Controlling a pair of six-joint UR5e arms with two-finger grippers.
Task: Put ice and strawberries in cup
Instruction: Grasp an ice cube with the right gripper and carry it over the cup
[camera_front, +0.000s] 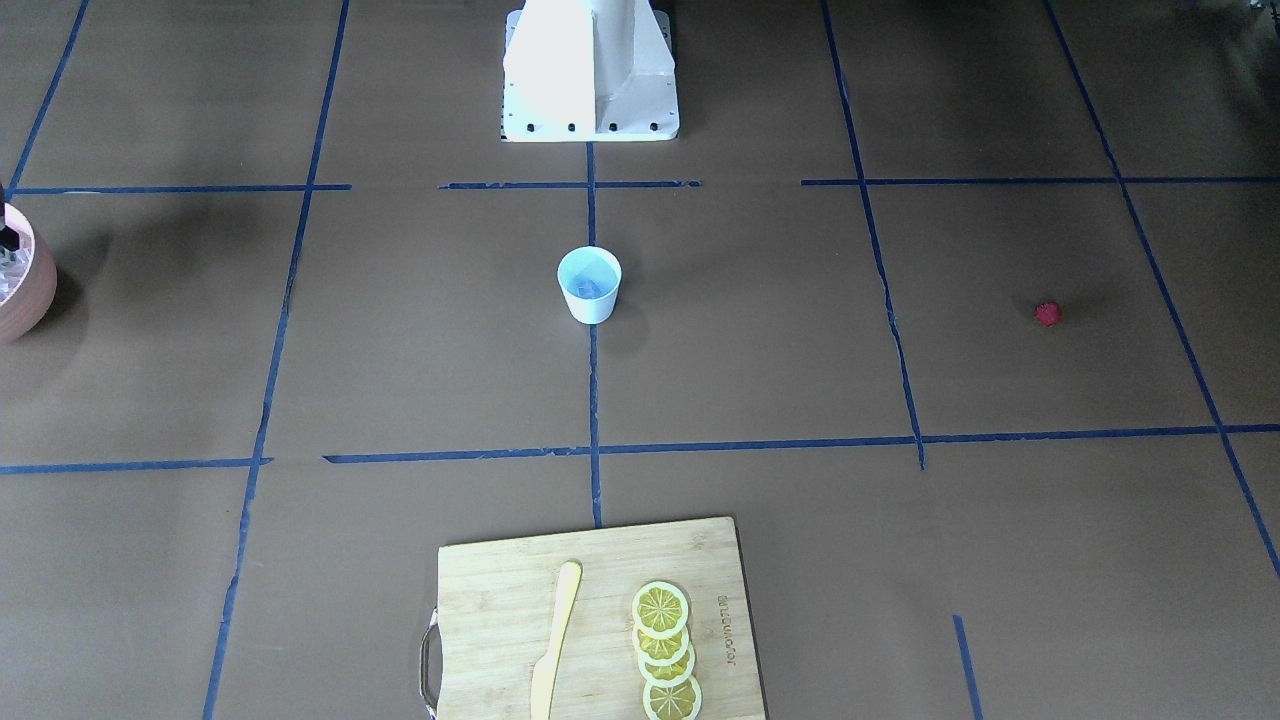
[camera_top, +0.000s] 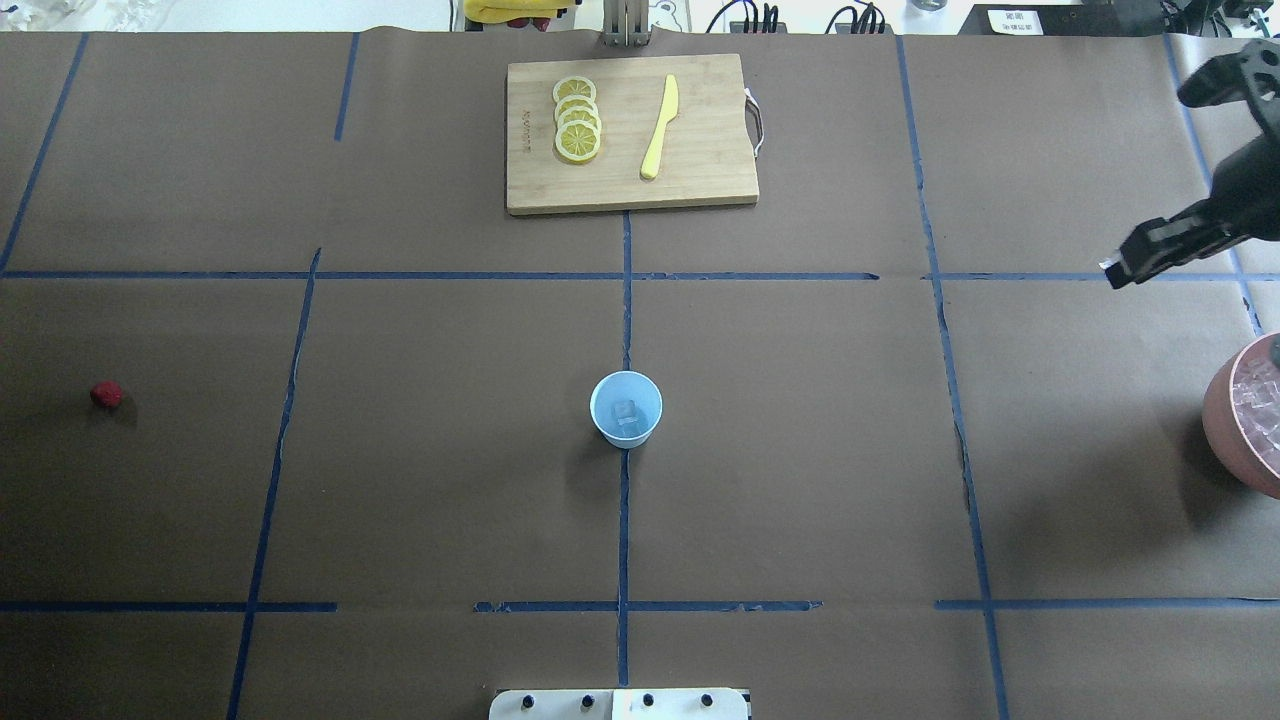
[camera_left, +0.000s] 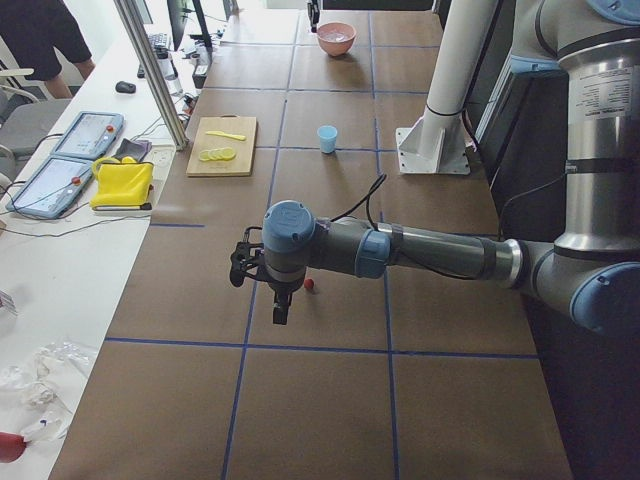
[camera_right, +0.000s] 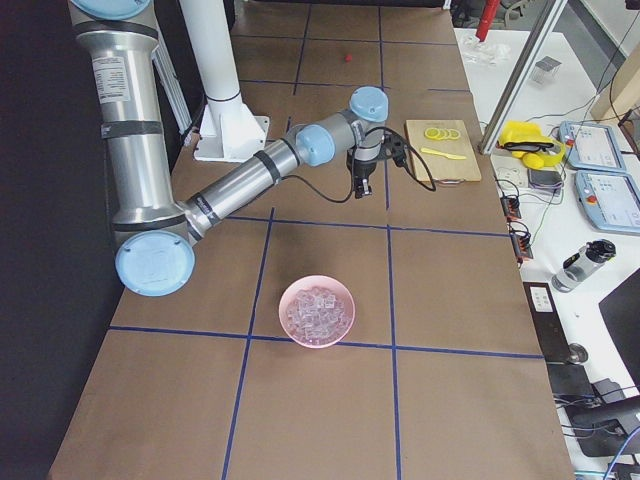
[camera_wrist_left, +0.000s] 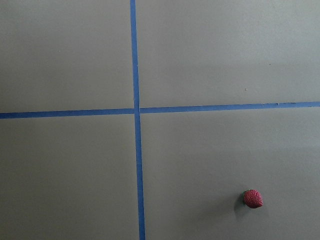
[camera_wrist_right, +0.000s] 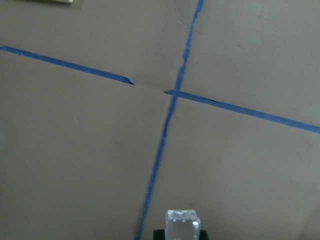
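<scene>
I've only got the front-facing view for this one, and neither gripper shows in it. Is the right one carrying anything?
Observer: Yes. The right wrist view shows an ice cube pinched in the right gripper.
Reviewer: Where is that gripper?
Observer: Overhead, it hangs in the air near the pink bowl, well away from the cup.
Reviewer: And the left one?
Observer: The left side view shows the left gripper hovering close to the strawberry; open or shut, I cannot tell.
</scene>
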